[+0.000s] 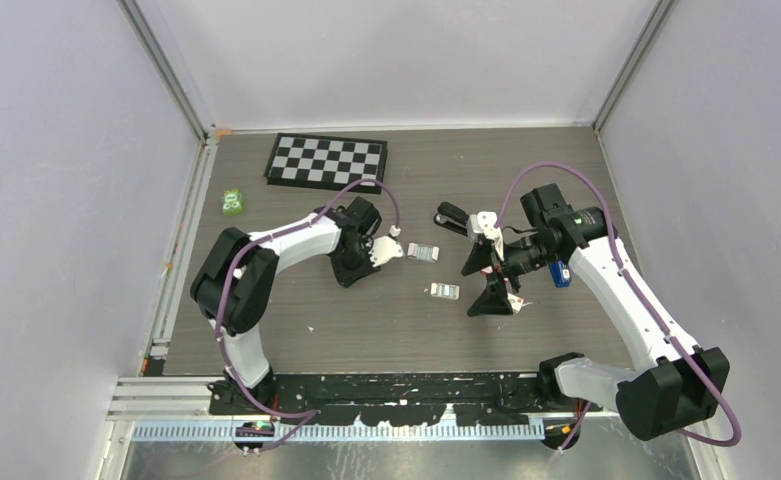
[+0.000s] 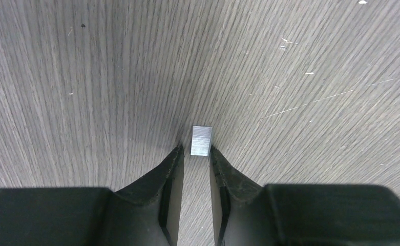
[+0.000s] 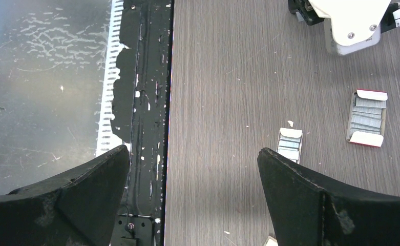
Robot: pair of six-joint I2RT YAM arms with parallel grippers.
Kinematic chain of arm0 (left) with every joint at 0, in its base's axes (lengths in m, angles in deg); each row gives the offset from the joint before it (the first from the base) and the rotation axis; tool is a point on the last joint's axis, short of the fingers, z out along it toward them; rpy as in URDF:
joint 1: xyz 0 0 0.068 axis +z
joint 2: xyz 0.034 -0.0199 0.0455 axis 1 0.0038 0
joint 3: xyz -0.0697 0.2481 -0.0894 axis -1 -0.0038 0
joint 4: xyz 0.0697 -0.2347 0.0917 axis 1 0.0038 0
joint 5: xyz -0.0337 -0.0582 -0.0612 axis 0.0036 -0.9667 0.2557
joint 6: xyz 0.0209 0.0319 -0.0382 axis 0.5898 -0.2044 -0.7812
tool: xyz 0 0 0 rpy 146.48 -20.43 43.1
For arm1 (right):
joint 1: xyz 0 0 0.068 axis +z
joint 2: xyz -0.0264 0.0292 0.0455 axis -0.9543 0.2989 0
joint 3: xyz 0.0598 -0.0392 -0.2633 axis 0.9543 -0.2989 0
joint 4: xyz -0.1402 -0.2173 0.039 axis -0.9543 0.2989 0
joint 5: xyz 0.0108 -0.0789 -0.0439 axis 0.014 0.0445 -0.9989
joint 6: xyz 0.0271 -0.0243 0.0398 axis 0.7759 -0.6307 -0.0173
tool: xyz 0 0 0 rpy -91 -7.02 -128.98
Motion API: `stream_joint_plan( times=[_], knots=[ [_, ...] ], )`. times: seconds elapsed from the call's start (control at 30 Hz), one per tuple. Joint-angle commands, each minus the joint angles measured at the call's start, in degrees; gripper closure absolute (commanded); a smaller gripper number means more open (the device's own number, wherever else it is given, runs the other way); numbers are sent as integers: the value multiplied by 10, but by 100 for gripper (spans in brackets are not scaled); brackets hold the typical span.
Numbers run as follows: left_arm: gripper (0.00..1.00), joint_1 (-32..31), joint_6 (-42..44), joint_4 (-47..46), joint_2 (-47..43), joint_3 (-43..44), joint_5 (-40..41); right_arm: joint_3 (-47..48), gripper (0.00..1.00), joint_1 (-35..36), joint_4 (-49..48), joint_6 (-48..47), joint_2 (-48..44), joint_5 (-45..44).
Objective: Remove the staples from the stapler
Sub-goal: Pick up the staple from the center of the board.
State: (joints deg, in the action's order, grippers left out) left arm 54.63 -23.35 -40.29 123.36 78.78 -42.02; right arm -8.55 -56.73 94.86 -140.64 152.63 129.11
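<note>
In the left wrist view a short silver strip of staples (image 2: 201, 140) lies on the wood table between the tips of my left gripper (image 2: 195, 149). The jaws are narrow: the right fingertip (image 2: 219, 163) touches the strip and a thin gap shows on the left side. The black and white stapler (image 1: 469, 221) lies at centre right. My right gripper (image 1: 483, 282) hovers just in front of it, open wide and empty. My left gripper (image 1: 354, 272) is left of the stapler.
Two small boxes of staples (image 1: 422, 251) (image 1: 444, 291) lie between the arms. A checkered board (image 1: 328, 160) sits at the back, a green item (image 1: 232, 202) at the left, a blue item (image 1: 561, 275) by the right arm. The black front rail (image 3: 146, 102) borders the table.
</note>
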Motion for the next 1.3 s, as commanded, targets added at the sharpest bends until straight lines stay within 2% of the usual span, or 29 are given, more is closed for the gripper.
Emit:
stream_joint_plan(
  times=[0.0, 0.2, 0.3, 0.5, 0.73, 0.9, 1.07, 1.27],
  knots=[
    [77, 2, 5, 14, 4, -5, -34, 13, 0, -6, 9, -14, -15, 24],
    [91, 1, 0, 16, 4, -4, -43, 13, 0, -7, 11, -17, -17, 24],
    [94, 2, -5, 16, 0, -2, -53, 13, 1, -7, 13, -19, -17, 24],
    [98, -3, -57, 28, -24, 21, -66, 14, 0, -8, 14, -20, -18, 25],
    [98, -12, -163, -8, -103, 10, -158, 16, 0, -12, -27, 47, -17, 15],
    [99, -18, -273, -113, -149, -30, -257, -5, 0, -13, -160, 232, -19, 19],
    [99, -30, -426, -318, -199, -123, -334, -84, 1, -13, -447, 537, -22, 58],
    [99, -38, -632, -627, -275, -255, -347, -180, 1, -13, -788, 885, -27, 42]
  ],
)
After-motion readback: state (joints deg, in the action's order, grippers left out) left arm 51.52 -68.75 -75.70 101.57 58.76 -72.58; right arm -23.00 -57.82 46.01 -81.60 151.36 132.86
